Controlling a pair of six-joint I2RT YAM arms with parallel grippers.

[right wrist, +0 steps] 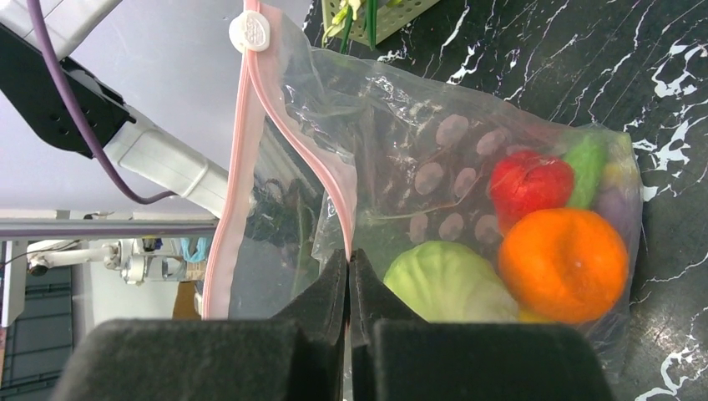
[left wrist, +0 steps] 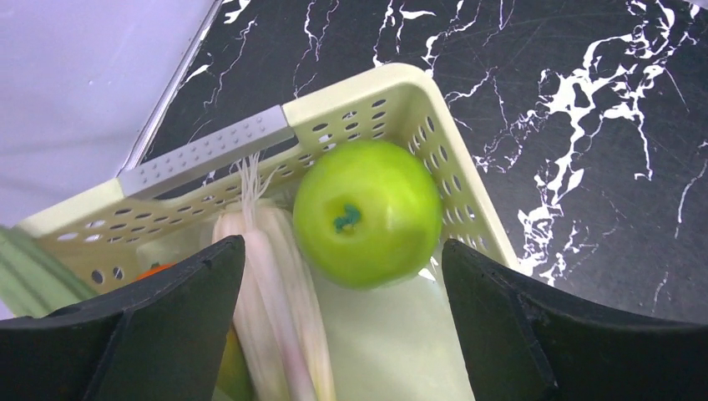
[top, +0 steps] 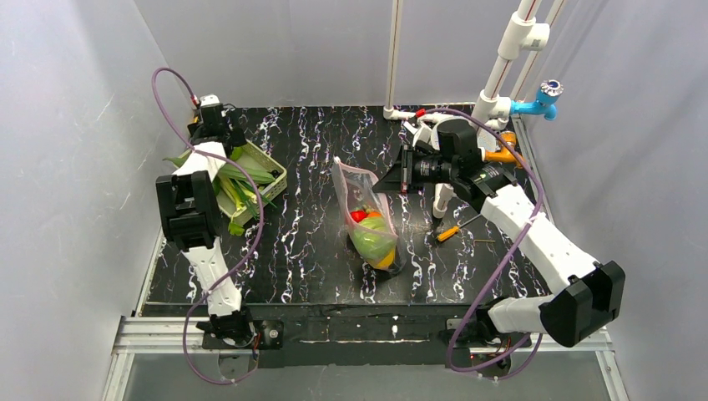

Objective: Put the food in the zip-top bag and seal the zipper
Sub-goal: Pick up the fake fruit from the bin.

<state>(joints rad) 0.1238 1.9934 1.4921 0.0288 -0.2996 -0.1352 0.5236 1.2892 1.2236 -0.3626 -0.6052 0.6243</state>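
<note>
The table (top: 309, 251) is a flat black slab veined with white, like marble. Nearest the arm bases, the zip-top bag (top: 367, 209) lies at mid-table, a soft, crinkled clear film printed with whitish dots. The food is bunched in its nearer, closed end. Through the plastic show a smooth round orange (right wrist: 563, 263), a bumpy red piece (right wrist: 530, 184), a pale green leafy-looking ball (right wrist: 447, 280), the tip of a green cucumber (right wrist: 587, 167) and a dull purple shape (right wrist: 618, 209) at the bag's edge.

Farther along, the bag's mouth gapes. Its zipper (right wrist: 238, 167) is a thin pink strip that splits into two diverging lips, with a white slider (right wrist: 250, 32) at the far end. The right gripper (right wrist: 349, 284) has its black foam pads pressed flat together, pinching one lip of that strip. An orange-handled screwdriver (top: 455, 230) lies just to the right.

At the far left stands a pale green perforated plastic basket (left wrist: 401, 100). A glossy round green apple (left wrist: 367, 213) rests inside it beside a pale, ribbed leek stalk (left wrist: 275, 292). The left gripper (left wrist: 342, 276) hangs over it, its matte black fingers spread wide on either side of the apple and holding nothing.
</note>
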